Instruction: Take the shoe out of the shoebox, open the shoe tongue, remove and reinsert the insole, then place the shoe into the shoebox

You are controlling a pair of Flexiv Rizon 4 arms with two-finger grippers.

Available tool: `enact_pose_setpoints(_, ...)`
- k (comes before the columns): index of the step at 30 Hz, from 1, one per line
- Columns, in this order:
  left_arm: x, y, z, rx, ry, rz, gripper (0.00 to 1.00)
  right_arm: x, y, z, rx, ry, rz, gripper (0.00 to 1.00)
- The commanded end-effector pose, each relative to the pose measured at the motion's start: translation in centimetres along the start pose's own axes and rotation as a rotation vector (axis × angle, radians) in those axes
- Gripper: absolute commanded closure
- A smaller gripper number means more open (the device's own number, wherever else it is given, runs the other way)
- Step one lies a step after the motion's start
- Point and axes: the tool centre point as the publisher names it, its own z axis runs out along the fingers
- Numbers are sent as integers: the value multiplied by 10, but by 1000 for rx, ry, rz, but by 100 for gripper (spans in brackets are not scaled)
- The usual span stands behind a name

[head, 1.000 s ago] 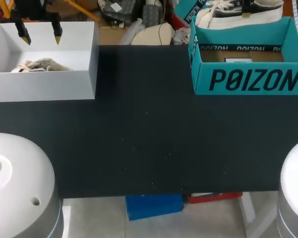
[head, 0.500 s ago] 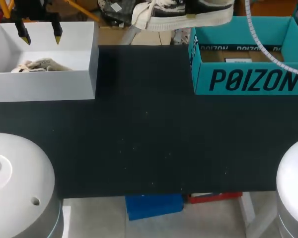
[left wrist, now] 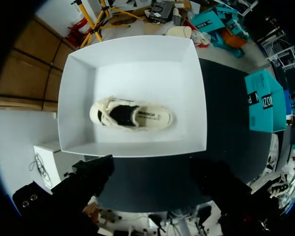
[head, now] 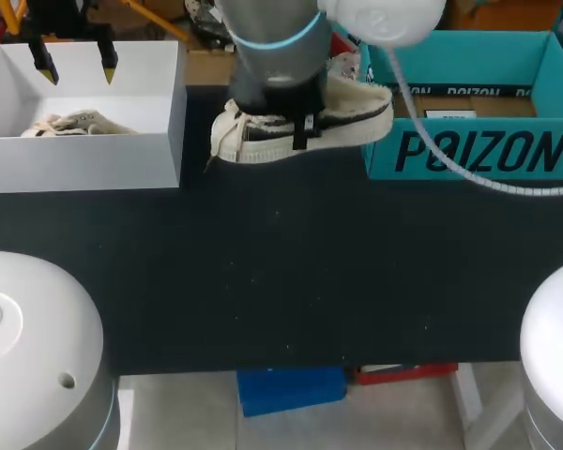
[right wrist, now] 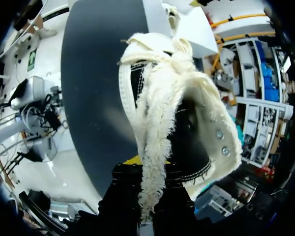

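- The left gripper [head: 76, 66] hangs over the far edge of the white box [head: 84, 164] at the table's far left corner. Its two yellow-tipped fingers stand apart with nothing between them.
- Inside the white box lies a second shoe [left wrist: 132, 115] – cream with a dark opening, near the middle of the box floor, clear of the walls.
- The black table [head: 281, 281] spreads between the two boxes.
- The shoe [head: 357, 120] is out of its box, held over the far part of the table between the white box and the teal shoebox. Its toe points toward the white box and its heel is just beside the shoebox's near corner. The sole does not touch the table.
- The right gripper [right wrist: 147, 169] is clamped on this shoe at its middle – the fuzzy cream laces [right wrist: 155, 123] run down between its fingers.
- The right arm [head: 272, 42] covers the shoe's top in the head view.
- The teal shoebox [head: 479, 150] stands open at the far right.
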Motion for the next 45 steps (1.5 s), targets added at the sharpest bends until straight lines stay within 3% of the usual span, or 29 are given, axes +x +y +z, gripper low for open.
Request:
enact_pose_setpoints(1, 0, 0, 0, -1, -3, -2, 0, 35, 6, 43, -69, -62, -23, 100)
enact_pose_setpoints(10, 0, 0, 0, -1, -3, -2, 0, 73, 12, 106, -111, -38, -10, 100)
enact_pose_setpoints(20, 0, 0, 0, -1, -3, -2, 0, 78, 22, 157, -121, -8, 19, 100)
enact_pose_setpoints(33, 0, 0, 0, -1, -3, -2, 0, 87, 48, 200, -180, 74, -9, 100)
enact_pose_setpoints(44, 0, 0, 0, -1, -3, -2, 0, 91, 57, 215, -134, 136, 13, 100)
enact_pose_setpoints(45, 0, 0, 0, -1, -3, -2, 0, 92, 58, 215, -133, 137, 7, 94)
